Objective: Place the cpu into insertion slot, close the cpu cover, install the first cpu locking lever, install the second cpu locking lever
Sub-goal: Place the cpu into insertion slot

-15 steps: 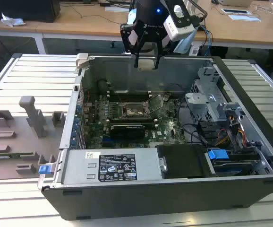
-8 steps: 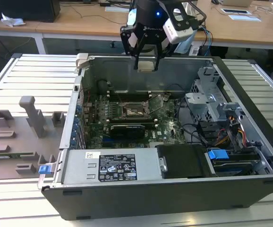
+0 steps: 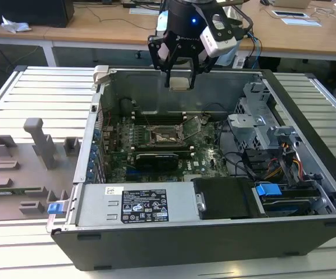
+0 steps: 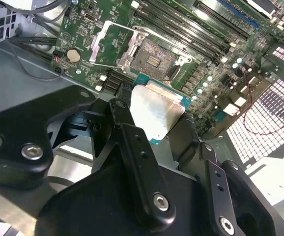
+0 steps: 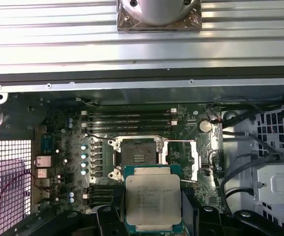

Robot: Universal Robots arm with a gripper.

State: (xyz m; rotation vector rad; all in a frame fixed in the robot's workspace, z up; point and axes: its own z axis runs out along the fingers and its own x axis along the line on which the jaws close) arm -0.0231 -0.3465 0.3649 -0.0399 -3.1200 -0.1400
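Note:
My gripper [image 3: 179, 72] hangs above the open computer case, over its board, shut on the cpu [image 3: 179, 83]. In both wrist views the cpu [image 5: 153, 196] [image 4: 154, 110] is a flat silver square on a green base, held by its edges between black fingers [image 4: 132, 142]. The insertion slot [image 5: 138, 153] [image 4: 154, 59] [image 3: 167, 137] lies bare and dark on the green board below, well apart from the cpu. The cpu cover [image 5: 181, 156] [image 4: 110, 46] is flipped open beside the slot. Thin wire locking levers [image 5: 99, 135] stand released around the slot.
Long black memory slots [image 5: 129, 118] run behind the socket. A black card [image 3: 156, 160] lies in front of it, and a power supply [image 3: 139, 206] sits along the case front. A drive cage [image 3: 261, 125] and cables fill the exterior view's right. Grey fixtures [image 3: 37, 139] stand outside the case.

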